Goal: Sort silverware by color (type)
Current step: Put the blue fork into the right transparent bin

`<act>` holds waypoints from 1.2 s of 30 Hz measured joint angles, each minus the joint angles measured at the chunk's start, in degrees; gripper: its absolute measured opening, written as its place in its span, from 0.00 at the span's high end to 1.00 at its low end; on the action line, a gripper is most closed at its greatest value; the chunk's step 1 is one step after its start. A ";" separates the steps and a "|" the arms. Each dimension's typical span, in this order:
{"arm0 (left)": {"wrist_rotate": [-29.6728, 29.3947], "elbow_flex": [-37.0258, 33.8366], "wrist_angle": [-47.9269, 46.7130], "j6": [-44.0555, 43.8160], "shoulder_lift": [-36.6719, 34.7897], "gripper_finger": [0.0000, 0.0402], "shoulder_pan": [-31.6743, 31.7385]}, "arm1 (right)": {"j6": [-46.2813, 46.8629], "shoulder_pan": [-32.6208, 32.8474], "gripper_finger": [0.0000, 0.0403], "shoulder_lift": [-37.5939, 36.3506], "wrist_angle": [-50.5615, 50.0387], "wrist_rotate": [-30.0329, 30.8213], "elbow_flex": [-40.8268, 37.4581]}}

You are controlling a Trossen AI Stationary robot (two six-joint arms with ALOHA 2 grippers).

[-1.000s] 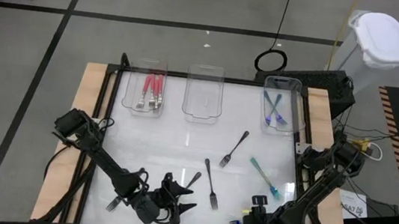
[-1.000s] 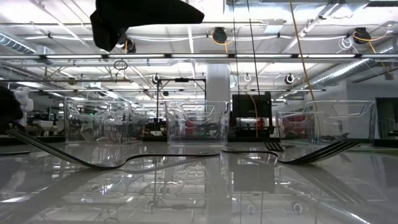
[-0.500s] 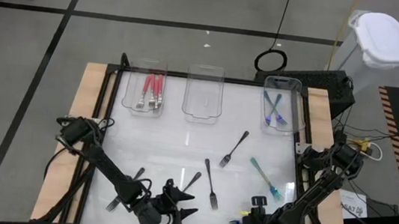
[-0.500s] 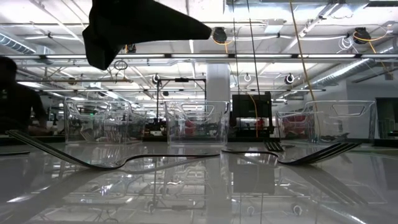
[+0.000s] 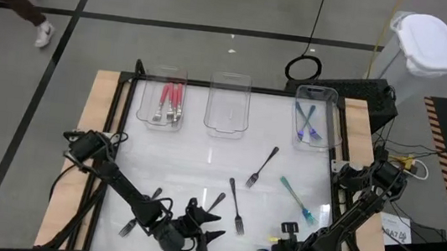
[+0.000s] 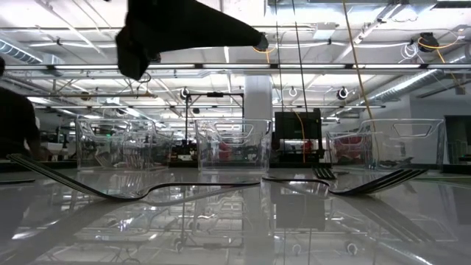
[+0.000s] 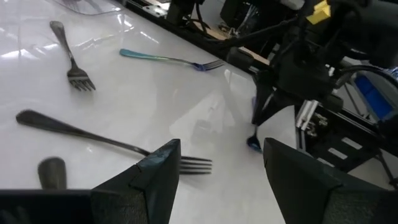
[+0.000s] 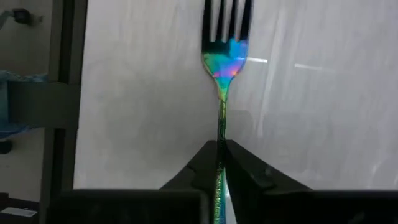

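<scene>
Right gripper (image 8: pixel 219 163) at the high view's bottom right pinches the iridescent blue fork (image 8: pixel 222 59) by its handle, likely for the blue tray (image 5: pixel 315 117) upper right; left gripper (image 5: pixel 199 228) waits, jaws apart

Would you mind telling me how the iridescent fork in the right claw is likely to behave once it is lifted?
The iridescent fork looks like rigid metal, so it should stay straight. The right claw pinches only its thin handle, so it may pivot or slip. Its glossy finish suggests it is slippery.
</scene>
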 joint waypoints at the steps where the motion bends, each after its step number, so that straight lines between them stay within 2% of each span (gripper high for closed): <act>1: 0.24 0.13 -0.05 0.66 0.00 0.43 0.32 | 0.02 0.00 0.96 0.00 0.05 -0.02 -0.01; 11: 5.78 0.82 -0.28 4.28 -0.02 0.43 3.20 | -2.69 -0.47 0.98 -0.90 -0.96 -0.20 -0.11; 19: 7.90 0.82 -0.13 5.89 -0.02 0.43 5.05 | -10.18 -3.63 0.98 -1.18 -14.45 0.48 5.75; 23: 9.06 0.82 -0.20 5.40 -0.02 0.43 6.33 | -15.74 -5.92 0.98 -1.20 -21.23 3.33 8.79; 28: 9.34 0.82 -0.24 0.33 -0.04 0.43 8.15 | -20.31 -8.93 0.98 -1.22 -27.85 6.73 11.76; 36: 9.37 0.82 -0.18 -11.52 -0.09 0.43 11.71 | -24.04 -12.81 0.98 -1.29 -32.91 13.02 14.22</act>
